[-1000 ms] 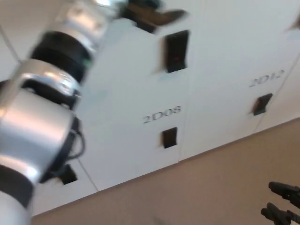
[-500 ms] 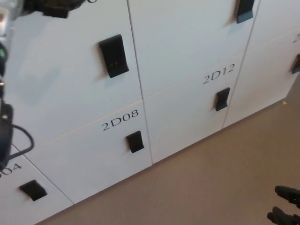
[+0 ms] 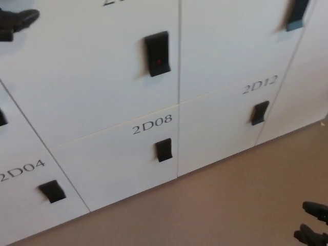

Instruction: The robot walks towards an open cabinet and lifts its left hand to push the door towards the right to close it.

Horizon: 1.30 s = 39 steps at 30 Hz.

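A wall of white cabinet doors fills the head view. The large door (image 3: 92, 77) above the one marked 2D08 (image 3: 118, 159) lies flush with its neighbours, and its black handle (image 3: 157, 54) shows a small red light. My left hand (image 3: 14, 21) is a dark shape at the top left corner, against that door's upper left part; the rest of the arm is out of frame. My right hand (image 3: 313, 225) hangs low at the bottom right over the floor, with two fingertips (image 3: 313, 207) apart and nothing in them.
Lower doors marked 2D04 (image 3: 31, 195) and 2D12 (image 3: 225, 123) each carry a small black handle. Another handle (image 3: 297, 15) shows at the top right. Beige floor (image 3: 215, 210) runs along the foot of the cabinets.
The camera has moved, so the whole picture has shifted. My left arm, which filled the left side a second ago, has gone out of frame; only the hand shows at the top left.
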### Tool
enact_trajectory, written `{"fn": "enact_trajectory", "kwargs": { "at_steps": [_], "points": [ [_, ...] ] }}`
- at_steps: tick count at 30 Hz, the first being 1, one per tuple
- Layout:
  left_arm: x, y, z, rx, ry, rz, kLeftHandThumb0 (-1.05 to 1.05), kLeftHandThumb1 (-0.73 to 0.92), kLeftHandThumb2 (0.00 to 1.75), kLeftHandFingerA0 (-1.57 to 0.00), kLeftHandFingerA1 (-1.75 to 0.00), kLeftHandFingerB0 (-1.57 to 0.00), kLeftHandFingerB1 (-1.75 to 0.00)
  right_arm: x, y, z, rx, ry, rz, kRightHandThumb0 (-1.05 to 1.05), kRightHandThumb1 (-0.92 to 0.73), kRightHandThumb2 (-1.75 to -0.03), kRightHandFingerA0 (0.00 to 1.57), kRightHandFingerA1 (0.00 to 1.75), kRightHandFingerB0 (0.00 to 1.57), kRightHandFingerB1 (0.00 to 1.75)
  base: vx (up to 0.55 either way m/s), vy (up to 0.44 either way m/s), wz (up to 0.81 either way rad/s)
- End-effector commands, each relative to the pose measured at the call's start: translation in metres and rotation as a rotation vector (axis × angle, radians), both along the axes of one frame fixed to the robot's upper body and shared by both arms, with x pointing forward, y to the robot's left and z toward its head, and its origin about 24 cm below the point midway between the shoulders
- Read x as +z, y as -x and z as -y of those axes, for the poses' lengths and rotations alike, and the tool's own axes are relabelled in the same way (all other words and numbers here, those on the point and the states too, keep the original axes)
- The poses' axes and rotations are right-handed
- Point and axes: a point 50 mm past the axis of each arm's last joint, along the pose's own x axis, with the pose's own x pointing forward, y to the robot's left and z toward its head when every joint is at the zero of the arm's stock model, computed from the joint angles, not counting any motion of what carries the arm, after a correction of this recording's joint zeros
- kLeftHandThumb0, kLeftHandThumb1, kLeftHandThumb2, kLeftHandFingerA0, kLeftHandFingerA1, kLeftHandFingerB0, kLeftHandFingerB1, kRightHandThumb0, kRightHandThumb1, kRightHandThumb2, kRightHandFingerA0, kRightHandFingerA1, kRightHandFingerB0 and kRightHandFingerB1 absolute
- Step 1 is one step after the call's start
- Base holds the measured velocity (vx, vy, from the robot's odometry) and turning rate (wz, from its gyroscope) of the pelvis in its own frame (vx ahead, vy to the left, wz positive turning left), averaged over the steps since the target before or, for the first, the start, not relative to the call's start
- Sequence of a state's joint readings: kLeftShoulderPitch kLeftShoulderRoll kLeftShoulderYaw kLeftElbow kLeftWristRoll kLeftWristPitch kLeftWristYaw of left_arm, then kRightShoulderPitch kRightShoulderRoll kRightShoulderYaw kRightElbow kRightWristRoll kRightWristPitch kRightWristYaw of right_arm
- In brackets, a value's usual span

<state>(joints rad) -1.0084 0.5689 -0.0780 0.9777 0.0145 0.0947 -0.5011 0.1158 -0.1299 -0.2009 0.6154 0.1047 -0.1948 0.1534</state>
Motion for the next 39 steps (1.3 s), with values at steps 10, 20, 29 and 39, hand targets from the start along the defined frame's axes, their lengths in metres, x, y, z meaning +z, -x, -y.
{"fn": "enact_trajectory", "kwargs": {
  "at_steps": [10,20,29,39],
  "points": [
    [-0.144,0.269,0.181,-1.313,0.147,-0.345,-0.58,0.70,0.62,-0.54,-0.40,-0.44,-0.35,0.024,-0.029,0.012,-0.014,0.035,0.067,-0.37,-0.53,-0.73,0.71,0.58,0.52,0.51,0.03,0.004,0.00],
    [-0.184,0.255,0.068,-0.592,0.209,-0.344,-0.50,0.68,0.60,-0.58,-0.43,-0.48,-0.38,0.027,-0.047,0.011,0.029,0.042,0.065,-0.34,-0.56,-0.73,0.71,0.57,0.52,0.50,0.00,0.000,0.00],
    [-0.191,0.231,0.011,-0.084,0.152,-0.291,-0.44,0.67,0.60,-0.63,-0.42,-0.52,-0.39,0.022,-0.042,0.011,0.024,0.039,0.045,-0.34,-0.56,-0.73,0.70,0.58,0.51,0.51,0.00,0.000,0.00],
    [-0.194,0.202,0.002,0.096,0.281,-0.283,-0.43,0.64,0.59,-0.57,-0.42,-0.48,-0.39,0.017,-0.042,0.012,0.022,0.040,0.017,-0.34,-0.57,-0.74,0.71,0.58,0.52,0.51,0.00,0.000,0.00]
  ]
}}
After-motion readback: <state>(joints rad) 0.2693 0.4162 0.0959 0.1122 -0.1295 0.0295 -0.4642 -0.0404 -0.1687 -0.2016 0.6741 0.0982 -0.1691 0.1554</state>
